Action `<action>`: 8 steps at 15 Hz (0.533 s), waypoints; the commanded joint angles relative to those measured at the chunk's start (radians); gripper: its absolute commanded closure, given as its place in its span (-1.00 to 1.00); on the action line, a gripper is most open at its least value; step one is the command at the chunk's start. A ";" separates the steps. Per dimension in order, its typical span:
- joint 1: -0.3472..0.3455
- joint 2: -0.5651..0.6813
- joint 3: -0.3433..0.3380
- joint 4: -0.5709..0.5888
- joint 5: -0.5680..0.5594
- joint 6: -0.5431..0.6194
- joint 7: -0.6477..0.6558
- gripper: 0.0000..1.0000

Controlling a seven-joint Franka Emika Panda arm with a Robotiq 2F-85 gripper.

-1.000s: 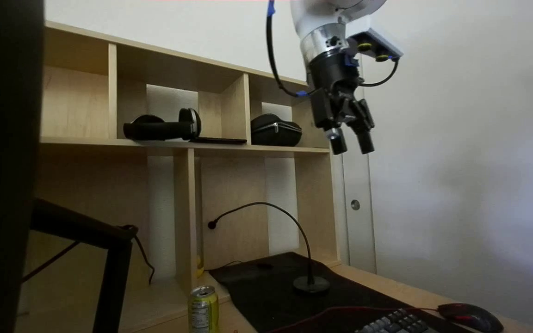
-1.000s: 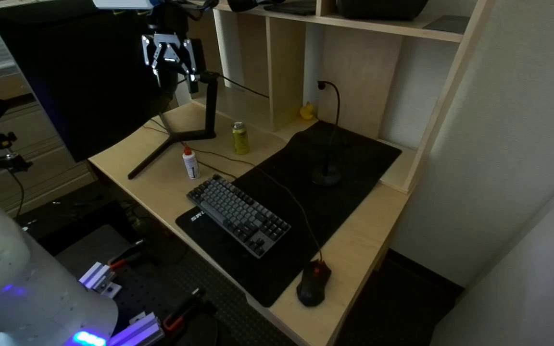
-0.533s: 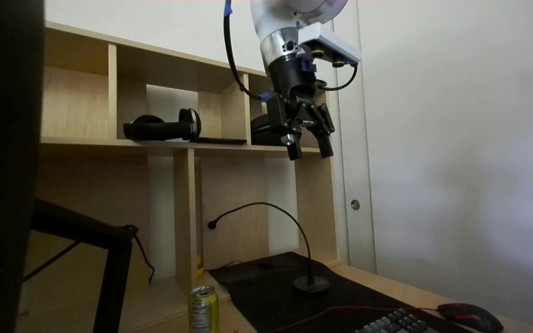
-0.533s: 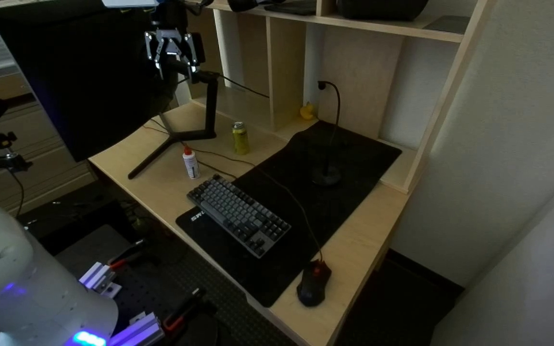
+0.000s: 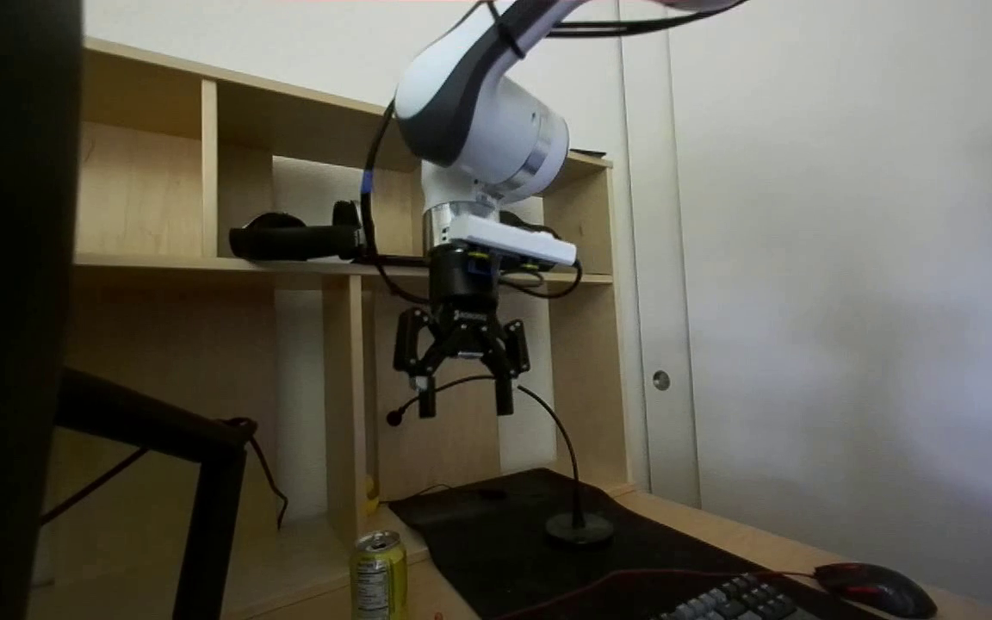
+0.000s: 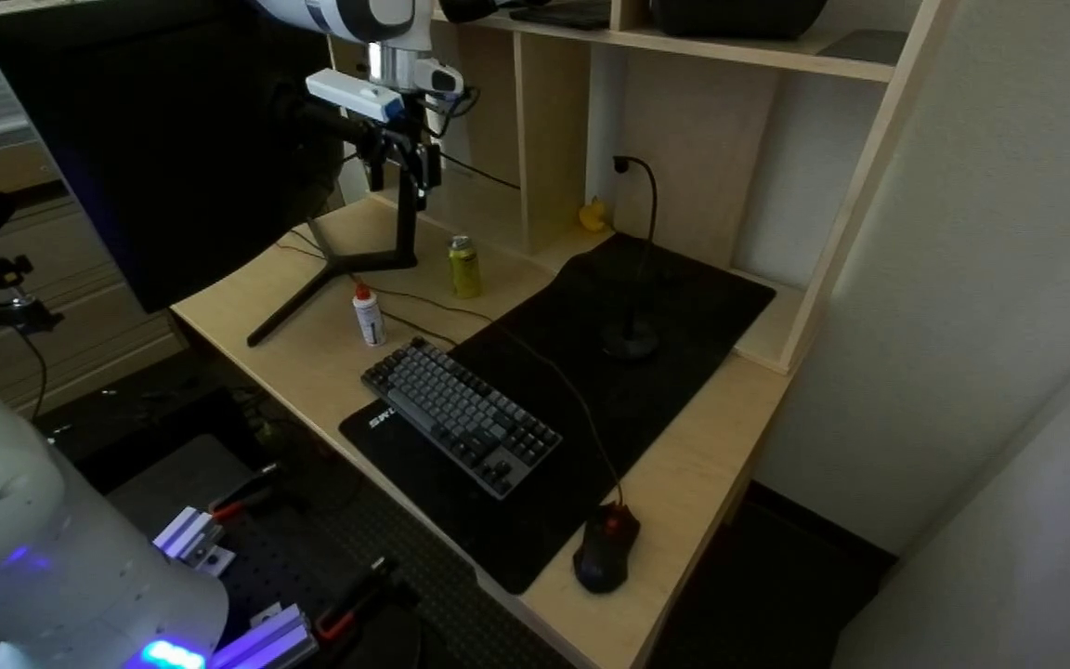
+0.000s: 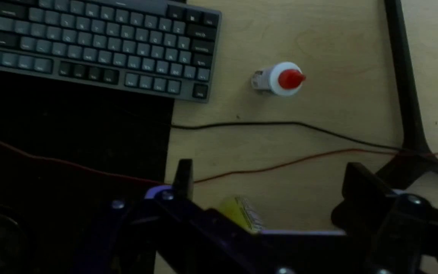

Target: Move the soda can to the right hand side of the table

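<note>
The soda can [image 5: 378, 577], yellow-green with a pale top, stands upright on the tan table [image 6: 711, 455] beside the dark mat [image 6: 684, 279]. It also shows in an exterior view [image 6: 464, 269], between the monitor stand and the mat. In the wrist view the can [image 7: 240, 214] is partly hidden behind the gripper's linkage. My gripper [image 5: 466, 406] points down, open and empty, well above the table. Its two fingers stand wide apart in the wrist view [image 7: 270, 171], with bare table and a red cable showing between them.
A monitor [image 6: 126, 139] on a black stand [image 6: 382, 263] is beside the can. A red-capped bottle [image 6: 369, 321], keyboard [image 6: 461, 413], mouse [image 6: 606, 548] and gooseneck microphone [image 6: 631, 339] stand about the table. Cubby shelving [image 5: 341, 413] rises behind. A yellow duck [image 6: 593, 216] sits near it.
In an exterior view the gripper has moved left and down and turned to point straight down. It is lower and nearer the can's side of the table. The can has not moved.
</note>
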 commanded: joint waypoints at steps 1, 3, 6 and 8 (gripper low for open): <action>0.005 0.029 -0.004 0.024 0.001 -0.001 0.004 -1.00; 0.005 0.034 -0.004 0.024 0.001 -0.001 0.003 -1.00; 0.004 0.109 -0.007 0.086 0.017 -0.037 0.033 -1.00; 0.009 0.166 0.000 0.113 0.048 0.046 0.043 -1.00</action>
